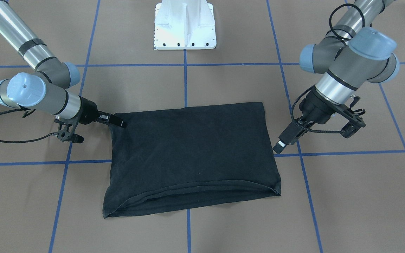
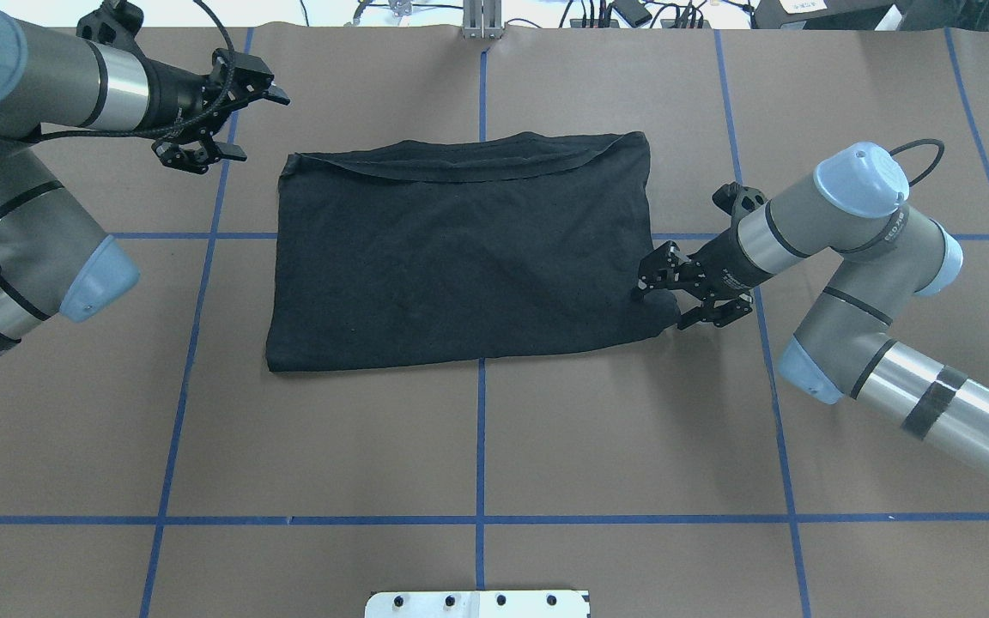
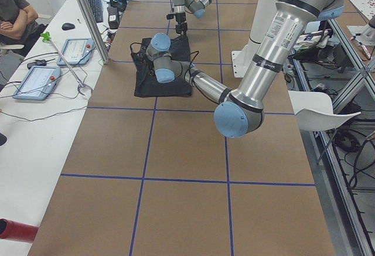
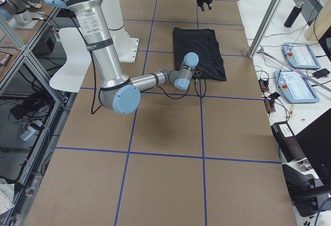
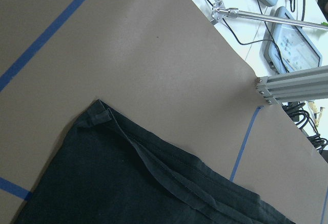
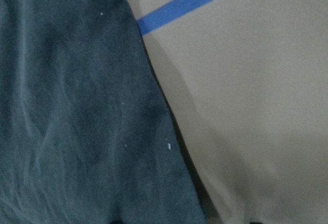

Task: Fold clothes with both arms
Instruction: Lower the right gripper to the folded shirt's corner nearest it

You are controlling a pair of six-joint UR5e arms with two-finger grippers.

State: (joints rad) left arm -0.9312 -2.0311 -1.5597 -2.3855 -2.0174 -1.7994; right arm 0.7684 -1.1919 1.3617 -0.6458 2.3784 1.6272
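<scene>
The black shirt (image 2: 460,257) is lying flat in the middle of the brown worktop (image 2: 477,446), folded into a neat block shape. Only its plain black side is showing. Its hem (image 2: 477,167), with layers peeking out, is running along the edge far from the robot's white base (image 1: 185,24). The right claw (image 2: 651,293) is sitting low at the shirt's corner on the robot's right, the one nearer the base. It is still wide open and is only starting to close on the cloth there, and the corner is bunching up a little around it. The right arm (image 2: 803,227) is reaching in from above, pointing steeply down. The left claw (image 1: 279,146) is hanging in the air on the other side, near the shirt's left edge but not touching it. That claw is wide open. From the left wrist, the shirt's far left corner is showing below, with the hem folding over there. Blue tape lines (image 2: 632,519) are crossing the worktop in big squares, and the shirt is lying over one crossing.
</scene>
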